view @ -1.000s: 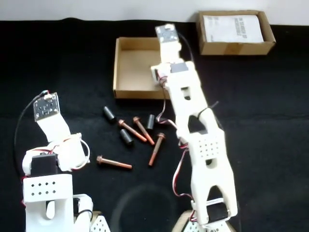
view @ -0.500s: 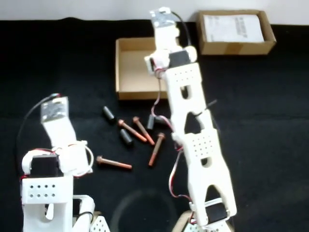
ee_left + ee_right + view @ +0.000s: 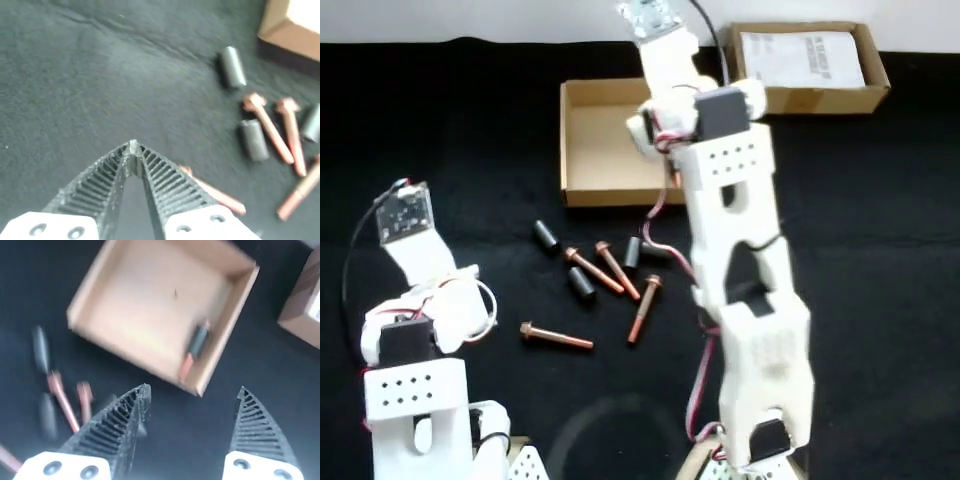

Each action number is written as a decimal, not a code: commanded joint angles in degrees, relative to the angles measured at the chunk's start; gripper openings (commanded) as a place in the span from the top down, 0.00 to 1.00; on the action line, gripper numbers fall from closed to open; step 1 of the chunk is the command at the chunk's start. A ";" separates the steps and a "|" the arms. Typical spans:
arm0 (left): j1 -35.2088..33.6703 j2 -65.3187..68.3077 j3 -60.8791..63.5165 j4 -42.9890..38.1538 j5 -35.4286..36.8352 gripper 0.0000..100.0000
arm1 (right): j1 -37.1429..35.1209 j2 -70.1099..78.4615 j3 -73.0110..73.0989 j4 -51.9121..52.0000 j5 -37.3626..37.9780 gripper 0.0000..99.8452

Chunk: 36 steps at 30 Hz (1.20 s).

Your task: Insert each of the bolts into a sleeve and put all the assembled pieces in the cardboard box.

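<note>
Several copper bolts lie loose on the black cloth, one (image 3: 556, 337) nearest the left arm, and others (image 3: 617, 270) in a cluster with three black sleeves (image 3: 582, 283). The open cardboard box (image 3: 563, 140) sits behind them. In the right wrist view, one bolt inside a sleeve (image 3: 195, 350) lies in the box (image 3: 85, 305) by its wall. My right gripper (image 3: 192, 391) hangs open and empty above the box's near corner. My left gripper (image 3: 132, 148) is shut on nothing, low over bare cloth, with a bolt (image 3: 215, 192) partly hidden beneath it and a sleeve (image 3: 254, 140) farther off.
A second cardboard box (image 3: 807, 65) with a white sheet on it stands at the back right, and its corner (image 3: 305, 315) is in the right wrist view. The right arm (image 3: 740, 250) stretches from the front edge over the cloth to the box.
The right arm has swung farther back and up over the box, with its gripper open. The left arm's wrist drifted slightly right, then back left.
</note>
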 commanded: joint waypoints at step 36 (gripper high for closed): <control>-5.41 -0.57 13.58 -10.64 4.84 0.99 | -3.56 -18.95 80.13 -46.73 49.76 0.75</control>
